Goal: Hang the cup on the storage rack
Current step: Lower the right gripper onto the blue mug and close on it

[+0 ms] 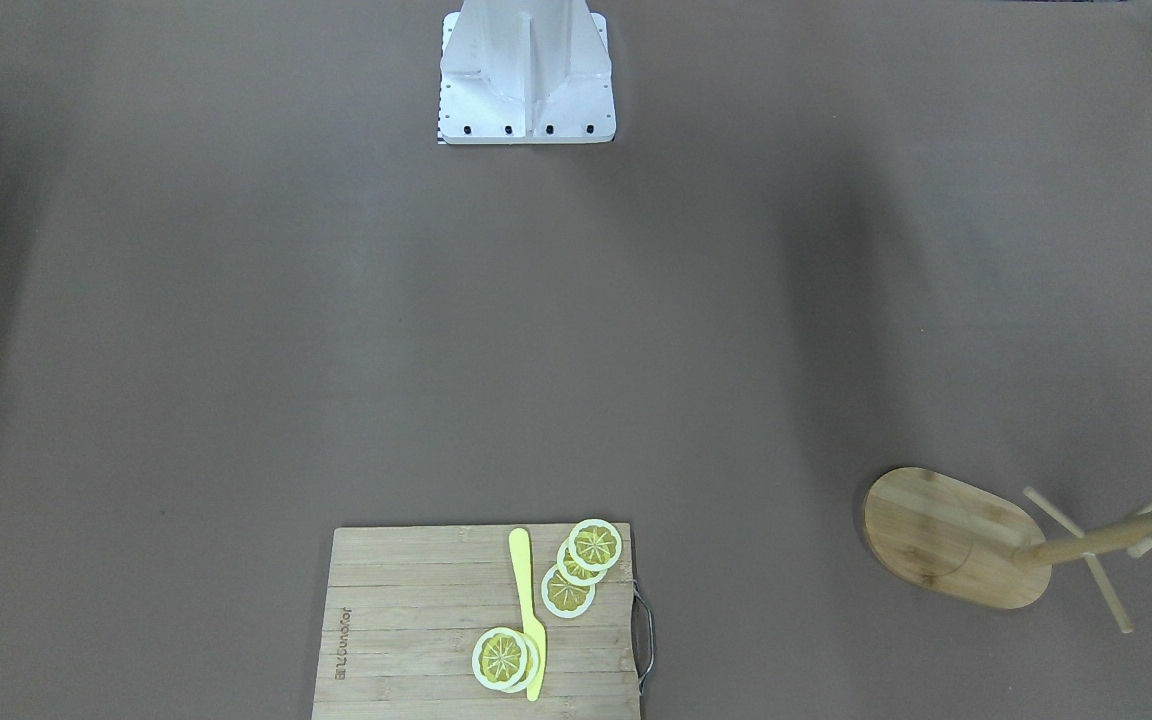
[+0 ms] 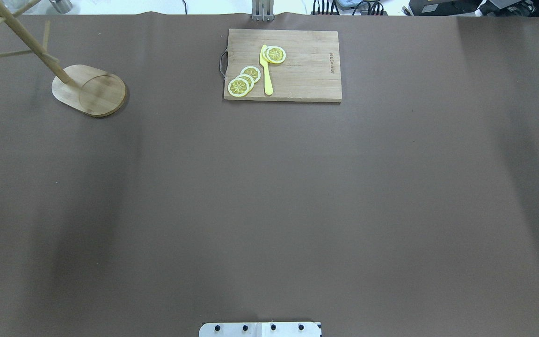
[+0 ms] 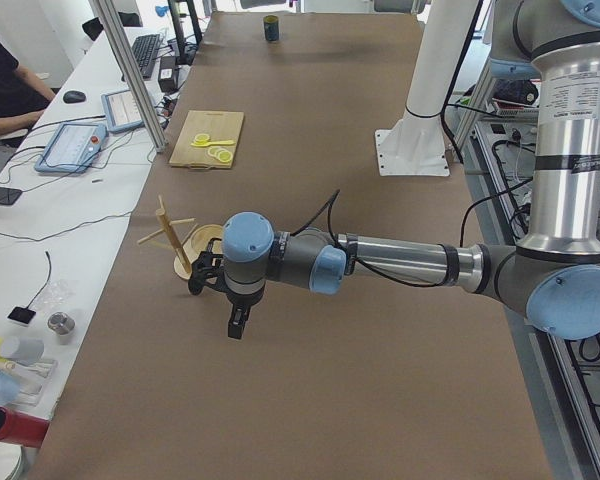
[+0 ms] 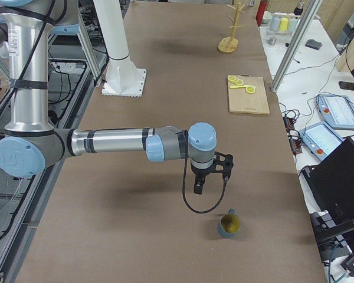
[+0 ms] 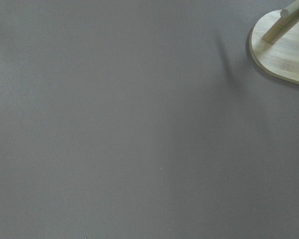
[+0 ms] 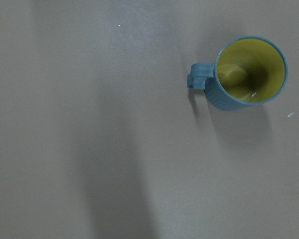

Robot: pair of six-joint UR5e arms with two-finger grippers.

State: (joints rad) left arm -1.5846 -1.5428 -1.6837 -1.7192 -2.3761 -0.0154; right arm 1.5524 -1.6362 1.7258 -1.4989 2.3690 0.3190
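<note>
**Task status.** Not begun, as far as the views show. The cup (image 4: 230, 224) stands upright, mouth up, on the worktop (image 2: 269, 187) near its right end, toward the operators' edge. Nothing holds it. The storage rack (image 2: 89, 89) stands near the opposite, left end, also toward the operators' edge. Every visible peg (image 2: 14, 53) is bare.

Remaining steps, by judgement:
- Grasp the cup.
- Carry it the length of the worktop, possibly with a transfer between arms.
- Hook its handle (image 6: 197, 78) over a peg.

**Right hand.** The right hand (image 4: 199, 187) hangs above the worktop, apart from the cup. The cup lies just beyond it toward the right end and is not within its grasp. In the right wrist view the cup sits off-centre at upper right, with its handle turned toward the view's centre. Whether this hand is released or clenched cannot be told.

**Left hand.** The left hand (image 3: 237, 328) hangs near the rack's base (image 5: 284, 55), well apart from the cup. Its state cannot be told either.
</note>
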